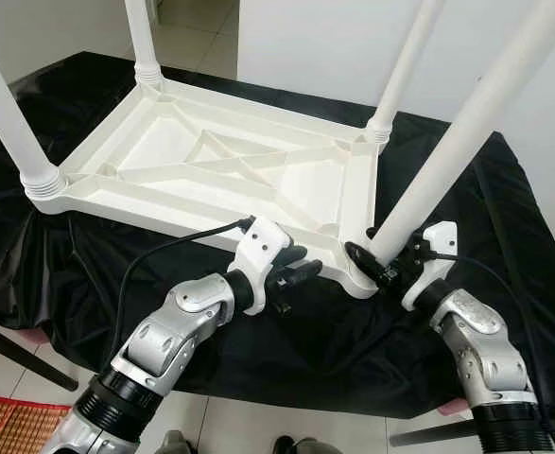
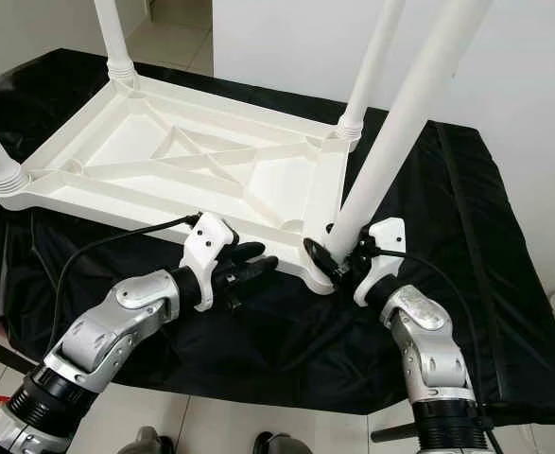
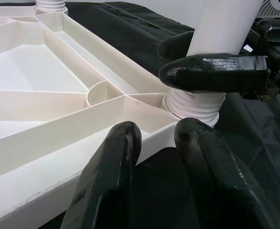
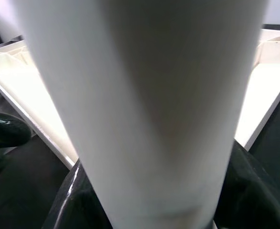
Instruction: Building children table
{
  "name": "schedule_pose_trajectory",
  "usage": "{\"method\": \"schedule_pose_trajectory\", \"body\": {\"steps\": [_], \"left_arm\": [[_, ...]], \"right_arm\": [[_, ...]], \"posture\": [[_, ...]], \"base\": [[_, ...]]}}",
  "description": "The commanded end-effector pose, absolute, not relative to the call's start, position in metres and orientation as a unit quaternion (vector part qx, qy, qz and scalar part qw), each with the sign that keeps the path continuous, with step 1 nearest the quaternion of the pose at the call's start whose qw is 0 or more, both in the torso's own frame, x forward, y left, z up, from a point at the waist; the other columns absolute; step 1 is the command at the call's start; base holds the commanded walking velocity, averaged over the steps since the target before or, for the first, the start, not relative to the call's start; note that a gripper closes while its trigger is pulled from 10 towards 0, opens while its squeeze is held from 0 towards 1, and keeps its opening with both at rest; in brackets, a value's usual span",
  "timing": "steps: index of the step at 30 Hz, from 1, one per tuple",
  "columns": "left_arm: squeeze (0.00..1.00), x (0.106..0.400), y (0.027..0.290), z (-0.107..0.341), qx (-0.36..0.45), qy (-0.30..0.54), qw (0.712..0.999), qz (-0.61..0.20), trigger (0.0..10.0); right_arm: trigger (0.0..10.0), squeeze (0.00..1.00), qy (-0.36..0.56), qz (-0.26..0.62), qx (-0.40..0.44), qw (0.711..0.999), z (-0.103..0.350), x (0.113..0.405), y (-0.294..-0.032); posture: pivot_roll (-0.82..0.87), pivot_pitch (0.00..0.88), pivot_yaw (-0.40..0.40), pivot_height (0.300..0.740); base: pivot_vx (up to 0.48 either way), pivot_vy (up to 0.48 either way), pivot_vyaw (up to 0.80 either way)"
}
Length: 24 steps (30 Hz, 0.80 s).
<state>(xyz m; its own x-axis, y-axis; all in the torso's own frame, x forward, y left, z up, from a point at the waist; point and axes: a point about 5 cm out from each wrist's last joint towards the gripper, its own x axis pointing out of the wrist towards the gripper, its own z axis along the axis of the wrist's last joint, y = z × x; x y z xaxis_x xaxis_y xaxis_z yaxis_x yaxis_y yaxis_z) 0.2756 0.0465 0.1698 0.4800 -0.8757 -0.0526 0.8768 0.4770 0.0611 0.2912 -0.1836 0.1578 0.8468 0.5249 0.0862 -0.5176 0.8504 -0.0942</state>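
While inverted, table (image 1: 220,161) leg (image 1: 466,132) sits between right jaws.

The upturned tabletop (image 1: 211,161) is plain white plastic, its ribs the same white, and the leg (image 1: 466,132) between the right gripper (image 1: 376,263) fingers is white too. Under both grippers lies a glossy black cloth (image 1: 334,340). The left gripper (image 1: 301,270) has black fingers on a white wrist shell (its arm is silver). Below the left arm, a red-orange woven mat (image 1: 8,426).
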Motion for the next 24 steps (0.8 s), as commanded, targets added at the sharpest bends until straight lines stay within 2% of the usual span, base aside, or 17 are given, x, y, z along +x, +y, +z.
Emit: {"method": "schedule_pose_trajectory", "body": {"steps": [1,5,9,10,16,19,24], "left_arm": [[0.0,0.269,0.043,0.172,0.039,0.007,0.831,-0.554,10.0],[0.0,0.268,0.043,0.172,0.038,0.007,0.832,-0.554,10.0],[0.0,0.268,0.043,0.171,0.038,0.007,0.832,-0.553,10.0],[0.0,0.268,0.043,0.171,0.039,0.008,0.832,-0.553,10.0],[0.0,0.267,0.043,0.171,0.038,0.008,0.833,-0.552,10.0],[0.0,0.267,0.044,0.171,0.04,0.011,0.832,-0.554,10.0],[0.0,0.266,0.045,0.171,0.041,0.012,0.831,-0.555,10.0]], "right_arm": [[0.0,0.0,-0.032,0.232,-0.021,0.972,0.143,0.291,-0.187],[0.0,0.0,-0.033,0.178,-0.004,0.983,0.14,0.291,-0.186],[0.0,0.0,-0.043,0.153,0.023,0.987,0.14,0.287,-0.176],[0.0,0.0,-0.046,0.121,0.037,0.991,0.14,0.284,-0.171],[0.0,0.0,-0.036,0.065,0.049,0.996,0.138,0.282,-0.168],[0.0,0.0,-0.023,-0.001,0.047,0.999,0.135,0.279,-0.159],[0.0,0.0,-0.02,-0.043,0.058,0.997,0.136,0.277,-0.149]], "posture": [[0.03,0.14,-0.06,0.74],[0.03,0.142,-0.062,0.74],[0.03,0.144,-0.064,0.74],[0.03,0.15,-0.066,0.74],[0.04,0.153,-0.064,0.74],[0.04,0.157,-0.062,0.74],[0.04,0.156,-0.064,0.74]], "base": [[0.0,0.0,0.0],[0.0,0.0,0.0],[0.0,0.0,0.0],[0.0,0.0,0.0],[0.0,0.0,0.0],[0.0,0.0,0.0],[0.0,0.0,0.0]]}}
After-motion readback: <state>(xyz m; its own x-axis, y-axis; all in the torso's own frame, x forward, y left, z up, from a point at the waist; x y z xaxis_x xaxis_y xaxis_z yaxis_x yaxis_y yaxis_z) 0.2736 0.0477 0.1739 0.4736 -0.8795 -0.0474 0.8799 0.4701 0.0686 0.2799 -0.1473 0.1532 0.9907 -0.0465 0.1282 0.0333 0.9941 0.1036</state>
